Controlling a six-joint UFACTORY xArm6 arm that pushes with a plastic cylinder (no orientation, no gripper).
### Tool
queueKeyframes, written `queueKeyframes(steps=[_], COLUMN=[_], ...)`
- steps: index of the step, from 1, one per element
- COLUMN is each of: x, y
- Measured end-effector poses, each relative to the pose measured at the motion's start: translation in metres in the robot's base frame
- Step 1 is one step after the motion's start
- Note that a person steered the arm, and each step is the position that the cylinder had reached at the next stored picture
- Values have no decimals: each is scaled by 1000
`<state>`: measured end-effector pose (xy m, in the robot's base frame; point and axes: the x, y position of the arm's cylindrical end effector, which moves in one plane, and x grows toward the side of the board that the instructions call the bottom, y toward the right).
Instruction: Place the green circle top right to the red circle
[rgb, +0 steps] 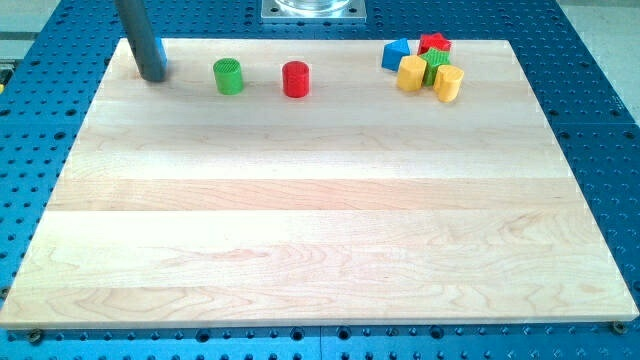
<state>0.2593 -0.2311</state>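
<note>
The green circle (228, 76) stands near the board's top edge, left of centre. The red circle (295, 79) stands just to its right, with a small gap between them. My tip (154, 75) rests on the board at the view's top left, to the left of the green circle and apart from it. A blue block seems to sit right behind the tip, mostly hidden by the rod.
A cluster sits at the top right: a blue block (396, 54), a red block (434, 44), a green block (436, 63), a yellow block (411, 73) and another yellow block (449, 83). The wooden board (320, 230) lies on a blue perforated table.
</note>
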Motion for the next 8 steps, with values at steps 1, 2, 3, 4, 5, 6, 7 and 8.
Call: queueKeyframes(steps=[1,2,3,4,5,6,7,8], x=[0,50,73,71,60,41,56,85], y=[24,29,38,33,8,73,113,63])
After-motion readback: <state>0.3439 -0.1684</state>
